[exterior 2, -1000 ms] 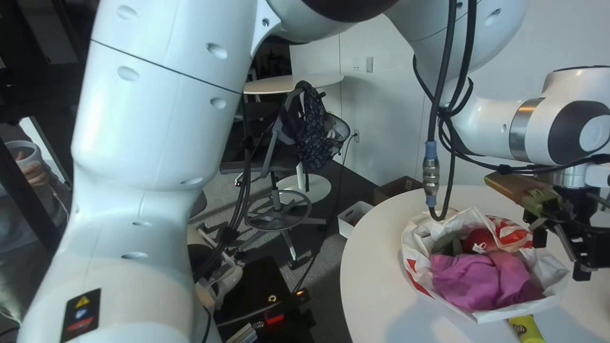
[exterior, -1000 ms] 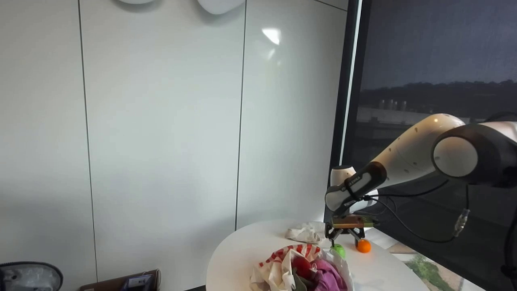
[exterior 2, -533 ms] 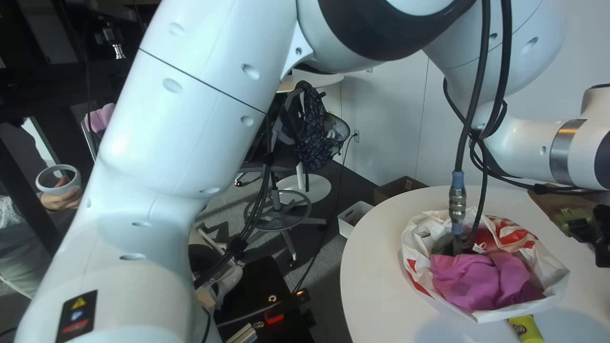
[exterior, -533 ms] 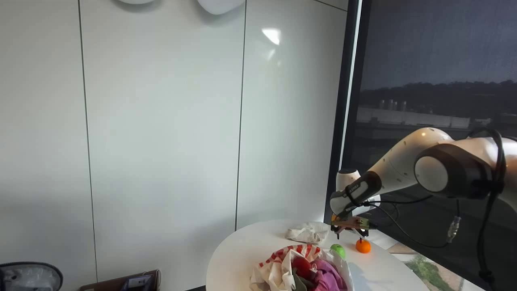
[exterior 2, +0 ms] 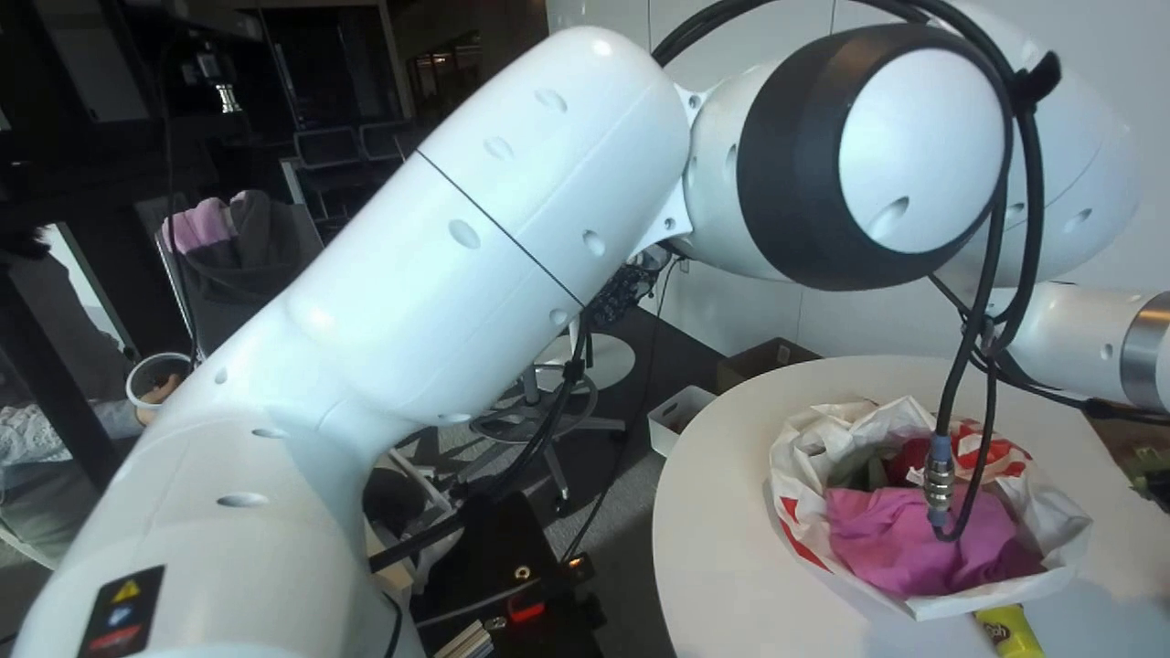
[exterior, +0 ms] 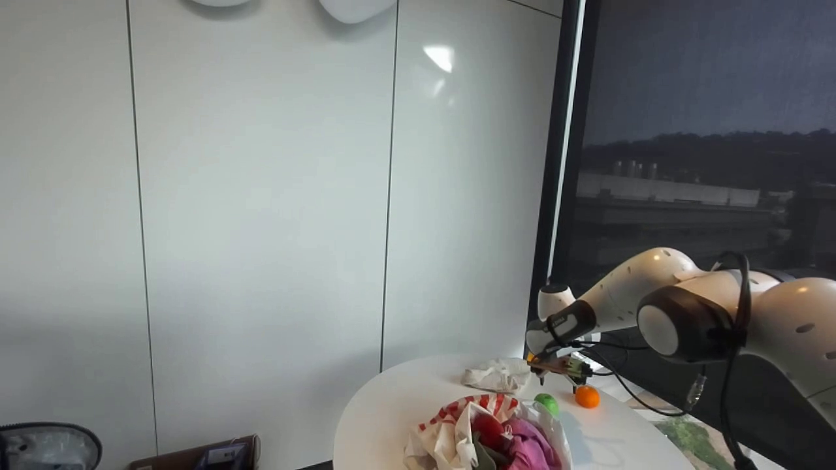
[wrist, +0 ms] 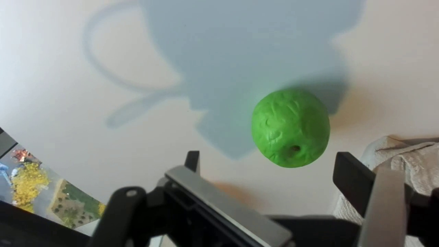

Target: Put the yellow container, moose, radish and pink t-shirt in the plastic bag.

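Note:
The plastic bag (exterior 2: 1065,544), white with red patches, stands open on the round table (exterior 2: 713,530). The pink t-shirt (exterior 2: 900,544) lies in it; both also show in an exterior view, the bag (exterior: 556,434) and the t-shirt (exterior: 530,449). A red thing (exterior: 488,431) and a grey-green thing (exterior: 484,459) are also in the bag; I cannot tell whether they are the radish and moose. The yellow container (exterior 2: 1008,631) lies on the table beside the bag, outside it. My gripper (exterior: 560,384) is open and empty; in the wrist view (wrist: 269,166) its fingers are spread.
A green apple-like ball (wrist: 291,127) lies just ahead of my fingers; it also shows in an exterior view (exterior: 546,403). An orange (exterior: 587,396) stands close to my gripper. A white cloth (exterior: 496,376) lies towards the back; it shows in the wrist view (wrist: 416,164).
The arm has lowered and folded, and my gripper has moved away from the bag, largely out of an exterior view. The bag, its contents and the yellow container have not moved.

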{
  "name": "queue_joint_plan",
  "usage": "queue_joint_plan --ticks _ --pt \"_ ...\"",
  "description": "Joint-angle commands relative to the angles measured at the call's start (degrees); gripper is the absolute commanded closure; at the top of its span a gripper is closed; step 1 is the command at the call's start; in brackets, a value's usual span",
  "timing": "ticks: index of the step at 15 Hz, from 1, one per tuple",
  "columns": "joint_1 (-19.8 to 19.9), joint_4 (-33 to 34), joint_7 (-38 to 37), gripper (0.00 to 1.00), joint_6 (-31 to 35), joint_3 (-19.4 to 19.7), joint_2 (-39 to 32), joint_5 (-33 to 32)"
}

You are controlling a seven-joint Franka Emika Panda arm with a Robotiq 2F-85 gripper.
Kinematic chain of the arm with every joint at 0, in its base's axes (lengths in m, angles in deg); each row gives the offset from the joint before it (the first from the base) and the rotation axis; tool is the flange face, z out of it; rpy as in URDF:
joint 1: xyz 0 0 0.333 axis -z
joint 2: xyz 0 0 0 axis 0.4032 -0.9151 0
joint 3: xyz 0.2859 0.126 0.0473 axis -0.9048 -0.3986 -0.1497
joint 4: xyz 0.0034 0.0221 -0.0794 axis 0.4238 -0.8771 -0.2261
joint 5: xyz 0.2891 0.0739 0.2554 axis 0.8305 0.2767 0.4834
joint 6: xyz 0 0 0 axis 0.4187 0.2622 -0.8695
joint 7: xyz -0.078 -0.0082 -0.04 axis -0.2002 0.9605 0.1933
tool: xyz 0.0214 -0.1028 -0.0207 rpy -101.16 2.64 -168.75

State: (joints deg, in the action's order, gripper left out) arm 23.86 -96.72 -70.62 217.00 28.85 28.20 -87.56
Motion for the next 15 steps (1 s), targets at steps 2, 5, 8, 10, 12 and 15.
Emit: queue_joint_plan --ticks 2,5,8,10,12,15 --pt "3.23 14.82 0.14 0.00 -5.98 -2.45 -9.50 4.38" --pt "3.79 20.50 0.50 0.00 -7.22 -2.90 -13.74 4.60" --pt "4.39 25.90 0.55 0.00 -9.76 -3.38 -17.83 4.65" --pt "4.51 29.09 0.38 0.00 -11.14 -3.19 -20.40 4.24" --pt "4.89 32.11 0.36 0.00 -12.34 -3.16 -22.73 4.13" --pt "5.02 35.75 0.55 0.26 -12.02 -2.57 -25.70 3.22"
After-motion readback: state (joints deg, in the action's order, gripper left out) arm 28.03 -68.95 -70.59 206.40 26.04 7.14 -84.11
